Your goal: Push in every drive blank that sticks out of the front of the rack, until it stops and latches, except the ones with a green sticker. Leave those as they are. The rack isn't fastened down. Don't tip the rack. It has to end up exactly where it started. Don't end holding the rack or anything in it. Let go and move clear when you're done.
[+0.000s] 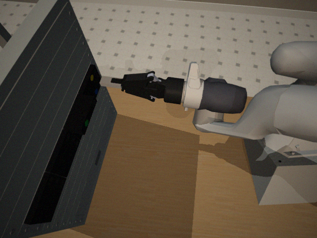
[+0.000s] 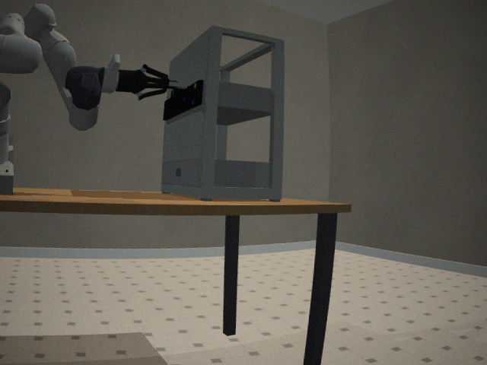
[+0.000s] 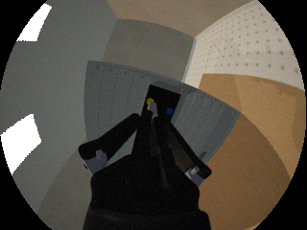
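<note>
The grey rack (image 1: 55, 60) (image 2: 211, 129) (image 3: 115, 91) stands upright on the table. A row of black drive blanks runs across its front. At one end are a yellow sticker (image 1: 92, 77) (image 2: 195, 85) (image 3: 150, 101) and a blue sticker (image 1: 96, 90) (image 2: 192, 102) (image 3: 169, 111). Further along, a blank with a green sticker (image 1: 86, 123) (image 2: 172, 93) appears to stick out. Another blue sticker (image 2: 183, 99) shows between them in the exterior view. The dark faces make other depths hard to tell. My gripper (image 1: 111, 80) (image 2: 176, 84) (image 3: 151, 107) is shut and empty, its tips short of the front near the yellow-sticker end.
The wooden table (image 1: 153, 163) (image 2: 118, 206) (image 3: 259, 158) carries the rack and the arm's base (image 1: 284, 181). Plain grey panels (image 2: 183, 137) lie below the black row, and more lie above it. The rack's feet stand near the table edge in the exterior view.
</note>
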Controlling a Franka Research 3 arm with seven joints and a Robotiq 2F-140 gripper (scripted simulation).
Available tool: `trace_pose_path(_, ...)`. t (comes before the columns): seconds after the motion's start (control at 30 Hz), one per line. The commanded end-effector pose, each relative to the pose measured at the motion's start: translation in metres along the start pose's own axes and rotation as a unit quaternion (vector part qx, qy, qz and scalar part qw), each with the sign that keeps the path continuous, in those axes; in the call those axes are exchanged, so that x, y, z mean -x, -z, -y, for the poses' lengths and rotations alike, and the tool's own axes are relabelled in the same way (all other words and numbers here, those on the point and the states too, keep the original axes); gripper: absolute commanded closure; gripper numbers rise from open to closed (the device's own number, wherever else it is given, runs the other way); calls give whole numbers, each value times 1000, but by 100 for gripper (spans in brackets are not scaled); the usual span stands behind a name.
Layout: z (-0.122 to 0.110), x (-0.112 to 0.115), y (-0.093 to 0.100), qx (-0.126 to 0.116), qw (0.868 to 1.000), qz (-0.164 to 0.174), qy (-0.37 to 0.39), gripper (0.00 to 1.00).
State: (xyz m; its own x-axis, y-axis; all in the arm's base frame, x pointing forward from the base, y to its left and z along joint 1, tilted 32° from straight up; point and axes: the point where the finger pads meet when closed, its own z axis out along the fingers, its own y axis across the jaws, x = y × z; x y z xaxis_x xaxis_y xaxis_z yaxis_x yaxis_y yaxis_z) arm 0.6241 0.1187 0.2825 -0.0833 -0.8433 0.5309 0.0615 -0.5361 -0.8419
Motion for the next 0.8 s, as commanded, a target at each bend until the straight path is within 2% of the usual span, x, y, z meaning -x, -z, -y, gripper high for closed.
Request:
trace_pose_path(0.0, 3, 1, 21, -4, 1000, 0, -5, 100)
trace_pose_path(0.17, 2, 0, 43, -4, 1000, 0, -5, 100)
trace_pose_path(0.77, 2, 0, 48, -4, 1000, 0, -5, 100)
